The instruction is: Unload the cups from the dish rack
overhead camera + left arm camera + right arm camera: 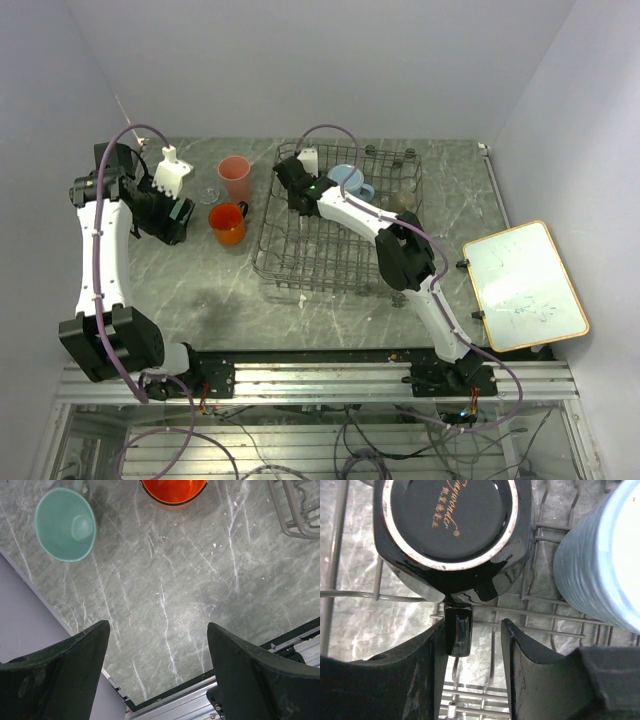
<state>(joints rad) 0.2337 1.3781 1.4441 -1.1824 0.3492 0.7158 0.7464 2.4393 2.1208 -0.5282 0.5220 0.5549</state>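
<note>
The grey wire dish rack [300,262] stands mid-table. My right gripper [296,186] reaches into its far left corner. In the right wrist view the gripper [474,627] is open, its jaws astride the handle [457,630] of an upside-down black mug [450,525]. The handle touches the left finger, with a gap to the right one. A light-blue mug [348,180] [600,555] and a small beige cup [403,202] are in the rack. A pink tumbler [235,178] and an orange mug [228,223] [172,490] stand left of the rack. A mint-green cup [65,524] stands on the table. My left gripper [172,215] [157,630] is open and empty above the table.
A white board with an orange rim [523,285] lies at the right edge. The rack's corner [297,510] shows at the upper right of the left wrist view. The table's left edge and wall [30,615] are close to my left gripper.
</note>
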